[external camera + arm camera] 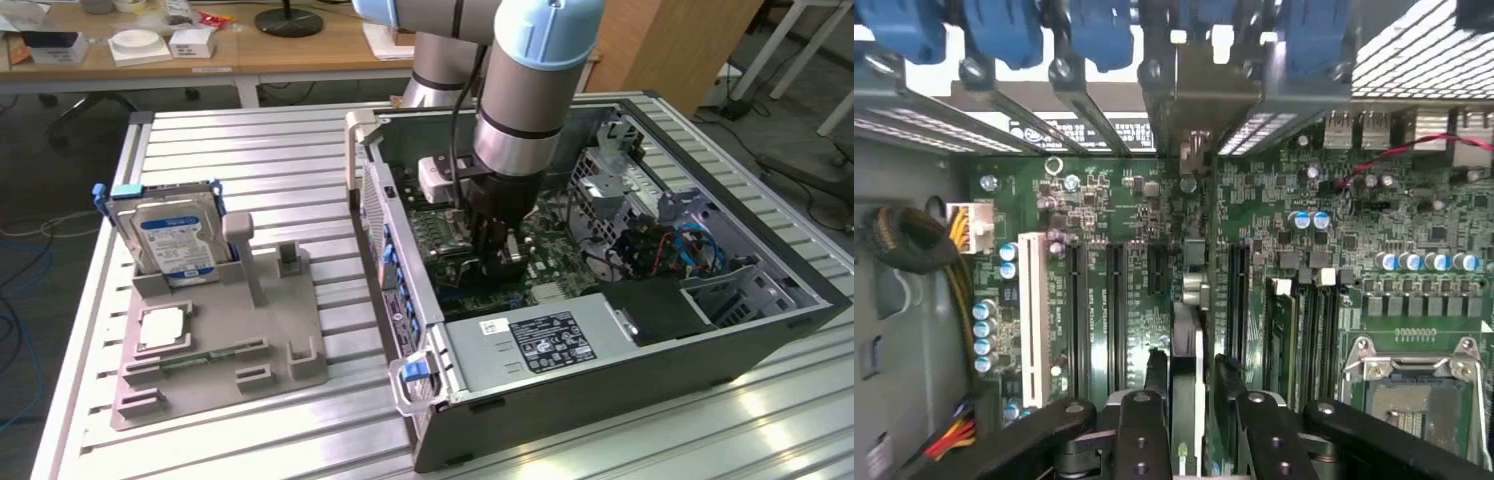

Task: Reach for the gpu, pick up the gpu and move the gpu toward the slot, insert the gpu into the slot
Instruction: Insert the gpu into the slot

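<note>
**Desk:** What have you got on the exterior camera?

**Operator:** My arm reaches straight down into the open computer case (pixel 747 300), which lies on its side on the slatted metal tabletop (pixel 267 160). The gripper (pixel 497 258) is low over the motherboard (pixel 561 270), near the middle of the case.

**Desk:** And the gpu?

**Operator:** On the wrist camera I see the gpu (pixel 1192 330) edge-on, a thin dark card standing upright between the fingers (pixel 1144 430). It runs along a slot (pixel 1194 290) on the green board, in line with the neighbouring black slots, with its metal bracket (pixel 1199 95) up at the row of blue clips (pixel 1104 30) on the case's rear wall. I can't tell whether it is fully seated.

**Desk:** Fingers?

**Operator:** Partly apart, one on each side of the card. Whether they touch it I can't tell.

**Desk:** Anything else around?

**Operator:** Toward the exterior view's left, a grey fixture tray (pixel 214 350) sits on the tabletop, holding an upright hard drive (pixel 167 235) with a blue label and a small square chip (pixel 163 328).
</note>
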Controlling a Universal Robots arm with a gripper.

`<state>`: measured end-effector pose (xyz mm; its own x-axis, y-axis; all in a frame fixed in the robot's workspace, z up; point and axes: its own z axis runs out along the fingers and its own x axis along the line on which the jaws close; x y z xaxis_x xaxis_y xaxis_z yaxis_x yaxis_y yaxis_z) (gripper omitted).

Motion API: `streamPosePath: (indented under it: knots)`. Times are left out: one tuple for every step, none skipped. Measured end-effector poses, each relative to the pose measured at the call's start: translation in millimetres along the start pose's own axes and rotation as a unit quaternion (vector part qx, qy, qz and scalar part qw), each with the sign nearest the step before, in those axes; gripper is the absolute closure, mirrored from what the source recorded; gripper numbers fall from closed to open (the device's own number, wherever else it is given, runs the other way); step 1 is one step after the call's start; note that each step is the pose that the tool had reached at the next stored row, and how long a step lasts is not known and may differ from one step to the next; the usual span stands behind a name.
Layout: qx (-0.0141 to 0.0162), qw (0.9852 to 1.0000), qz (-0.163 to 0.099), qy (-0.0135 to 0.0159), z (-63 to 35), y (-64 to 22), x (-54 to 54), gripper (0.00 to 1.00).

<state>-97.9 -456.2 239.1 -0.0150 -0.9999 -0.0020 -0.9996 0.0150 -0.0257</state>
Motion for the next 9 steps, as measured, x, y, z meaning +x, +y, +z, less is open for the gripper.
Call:
streamPosePath:
  knots:
    - [-0.0001, 1.0, 0.0, 0.0003, -2.7, -0.1, 0.0, 0.67]
    - [-0.0001, 1.0, 0.0, 0.0002, -5.3, -0.1, 0.0, 0.67]
    - [0.0, 1.0, 0.0, 0.0002, -8.0, -0.2, 0.0, 0.67]
    - [0.0001, 1.0, 0.0, 0.0002, -10.7, -0.3, 0.0, 0.67]
    - [0.0002, 1.0, 0.0, 0.0002, -13.6, -0.4, 0.0, 0.67]
    - [0.0003, 1.0, 0.0, 0.0002, -16.9, -0.5, 0.0, 0.67]
    - [0.0004, 1.0, 0.0, 0.0001, -20.7, -0.6, 0.0, 0.67]
    - [0.0006, 1.0, 0.0, 0.0002, -24.5, -0.7, 0.0, 0.67]
    - [0.0007, 1.0, 0.0, 0.0002, -28.7, -0.8, 0.0, 0.67]
